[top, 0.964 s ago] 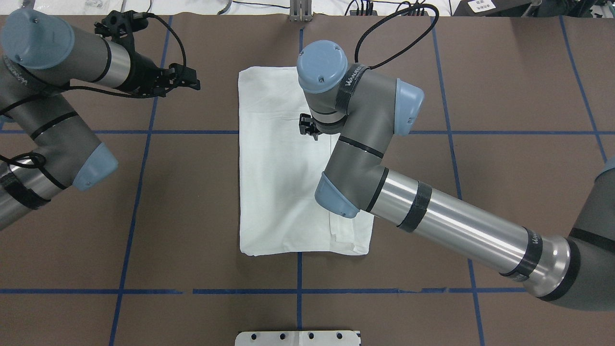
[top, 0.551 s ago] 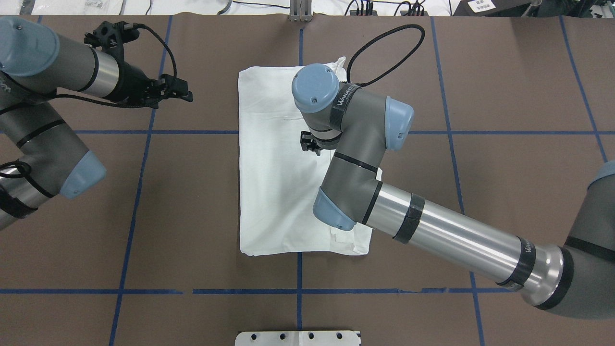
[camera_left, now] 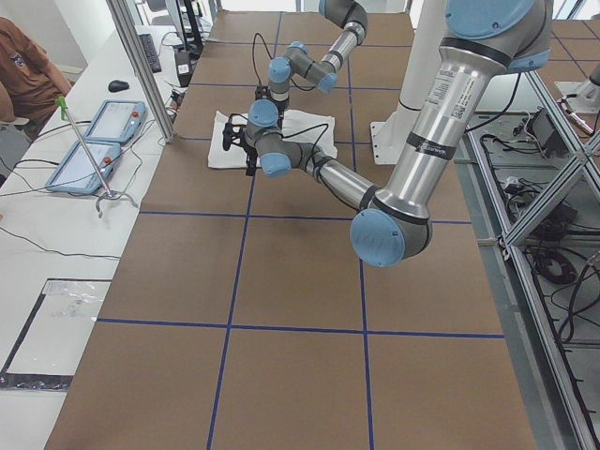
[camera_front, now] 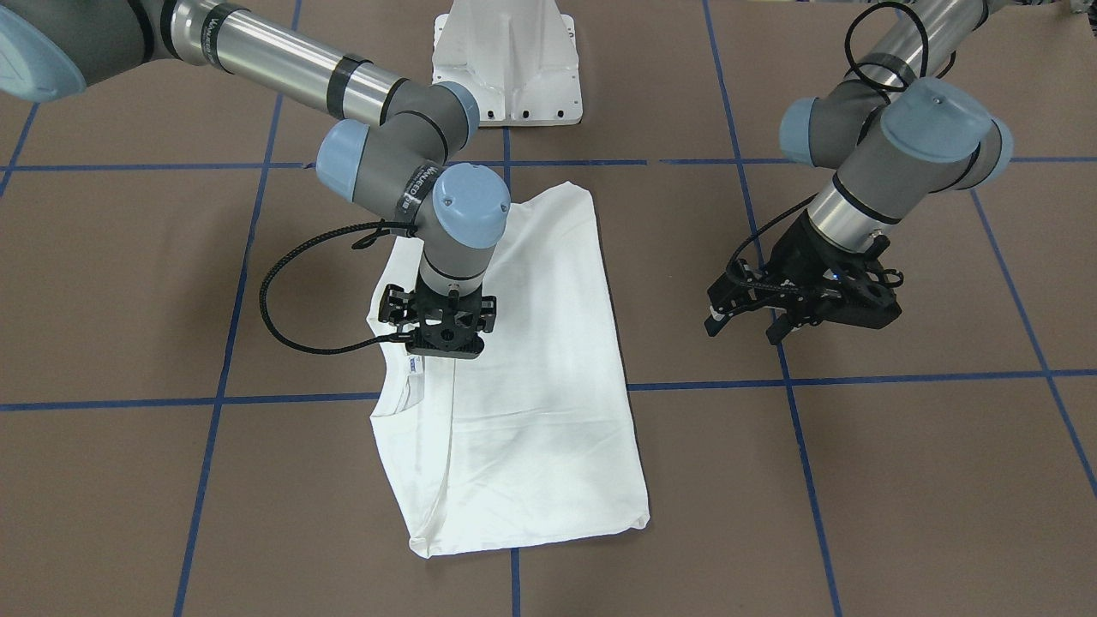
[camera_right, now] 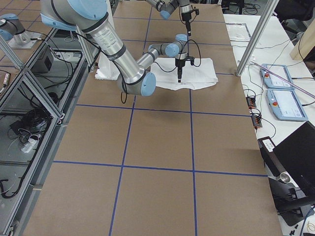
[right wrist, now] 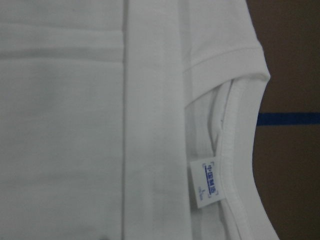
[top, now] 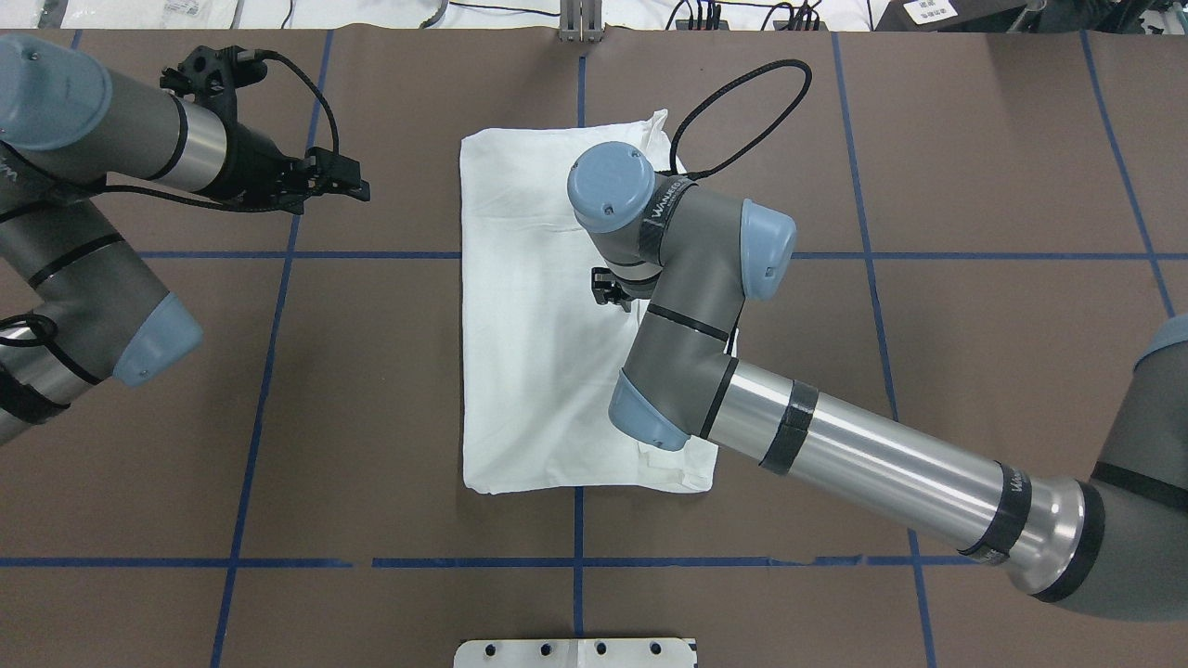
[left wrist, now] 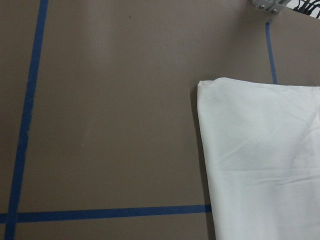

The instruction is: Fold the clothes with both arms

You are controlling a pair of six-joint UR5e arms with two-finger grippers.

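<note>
Right end effector [camera_front: 444,339]: points straight down over the T-shirt [top: 529,371], close above the fabric just beside the collar. It is released.
Left end effector [top: 356,181]: released, fingers spread and grasping nothing. It hangs above bare tabletop [top: 371,417], apart from the shirt on the robot's left.
T-shirt: white, folded into a long rectangle, lying flat at the middle of the tabletop and across a blue tape line [top: 371,255].
Collar [right wrist: 235,150]: ribbed, on the shirt's long edge towards the robot's right, with a small neck label [right wrist: 206,185] inside it.
Right arm [top: 863,455]: reaches across the shirt's near corner, wrist bent over the cloth.
Left arm [top: 93,139]: off to the side, clear of the shirt.
Pedestal base [camera_front: 506,60]: white, at the robot's edge of the tabletop.
</note>
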